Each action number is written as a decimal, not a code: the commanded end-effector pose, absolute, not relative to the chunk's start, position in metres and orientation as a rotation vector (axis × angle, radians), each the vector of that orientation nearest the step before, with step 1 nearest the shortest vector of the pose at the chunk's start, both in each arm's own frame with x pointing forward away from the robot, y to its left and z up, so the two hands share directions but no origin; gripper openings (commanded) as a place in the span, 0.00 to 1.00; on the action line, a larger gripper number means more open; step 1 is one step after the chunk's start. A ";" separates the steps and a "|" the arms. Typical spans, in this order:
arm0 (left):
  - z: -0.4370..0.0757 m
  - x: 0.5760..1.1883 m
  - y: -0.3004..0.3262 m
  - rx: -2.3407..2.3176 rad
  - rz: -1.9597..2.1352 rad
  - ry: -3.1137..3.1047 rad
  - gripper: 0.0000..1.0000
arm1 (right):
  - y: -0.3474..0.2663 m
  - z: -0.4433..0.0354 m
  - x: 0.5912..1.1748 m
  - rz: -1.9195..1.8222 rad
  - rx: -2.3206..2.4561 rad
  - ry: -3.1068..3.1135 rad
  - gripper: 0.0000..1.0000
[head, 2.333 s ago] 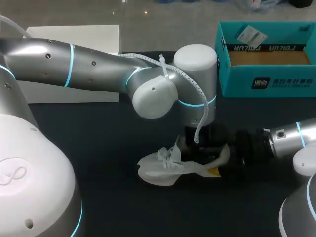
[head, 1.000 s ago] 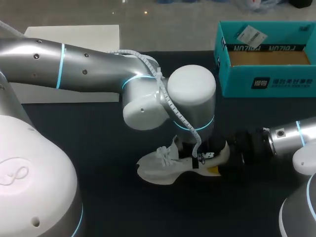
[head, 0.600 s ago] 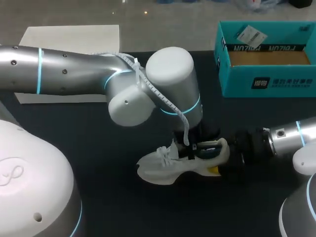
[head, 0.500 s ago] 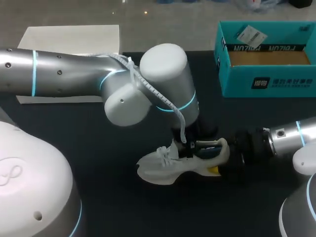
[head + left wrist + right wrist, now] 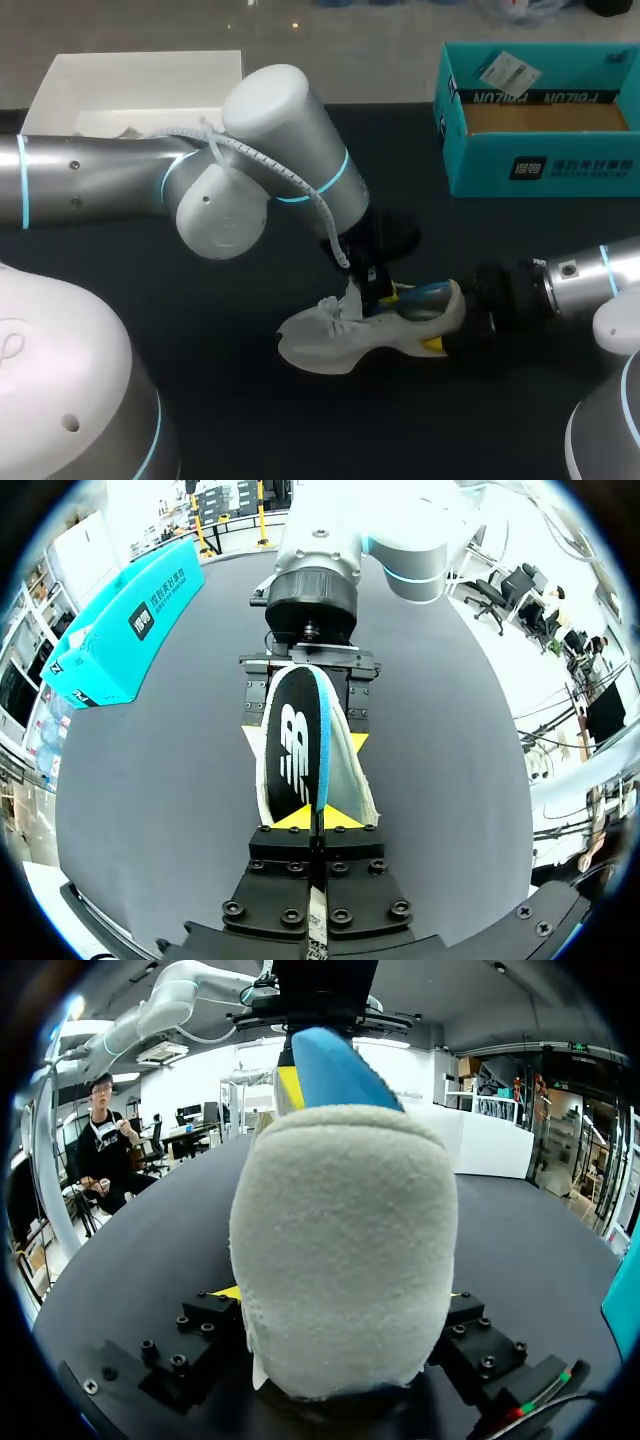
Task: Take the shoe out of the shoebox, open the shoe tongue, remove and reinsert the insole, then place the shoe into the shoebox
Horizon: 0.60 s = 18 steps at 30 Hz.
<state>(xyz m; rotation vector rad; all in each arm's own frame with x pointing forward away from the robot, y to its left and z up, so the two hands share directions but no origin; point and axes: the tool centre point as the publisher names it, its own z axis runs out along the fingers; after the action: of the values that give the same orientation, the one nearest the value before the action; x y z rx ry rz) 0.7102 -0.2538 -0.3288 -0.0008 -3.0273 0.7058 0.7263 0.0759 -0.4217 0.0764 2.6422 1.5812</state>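
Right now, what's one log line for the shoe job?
left jaws: shut on insole | right jaws: shut on shoe heel | insole: partly out of shoe | shoebox: no shoe inside

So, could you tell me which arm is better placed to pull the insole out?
Probably left: the left pincer grips the insole, while the right pincer steadies the shoe by its heel.

The left arm [image 5: 120, 180] swung back toward its own side! The left gripper [image 5: 378, 283] tilted and lifted, and the insole [image 5: 418, 293] peeled up out of the shoe [image 5: 320, 345].
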 end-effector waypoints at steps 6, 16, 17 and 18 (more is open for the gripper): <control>-0.315 0.709 -0.262 -0.043 0.854 -3.006 0.00 | 0.077 -0.422 0.725 1.576 0.077 2.643 0.00; -0.318 0.710 -0.283 -0.087 0.868 -2.992 0.00 | 0.077 -0.422 0.725 1.576 0.077 2.643 0.00; -0.318 0.710 -0.283 -0.087 0.868 -2.992 0.00 | 0.077 -0.422 0.725 1.576 0.077 2.643 0.00; -0.317 0.710 -0.283 -0.085 0.868 -2.994 0.00 | 0.077 -0.422 0.725 1.576 0.077 2.643 0.00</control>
<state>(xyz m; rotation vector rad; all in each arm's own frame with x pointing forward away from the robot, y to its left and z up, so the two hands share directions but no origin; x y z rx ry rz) 0.7085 -0.2763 -0.3156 -0.0874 -2.9900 0.8775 0.7262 0.0758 -0.4217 0.0765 2.6423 1.5810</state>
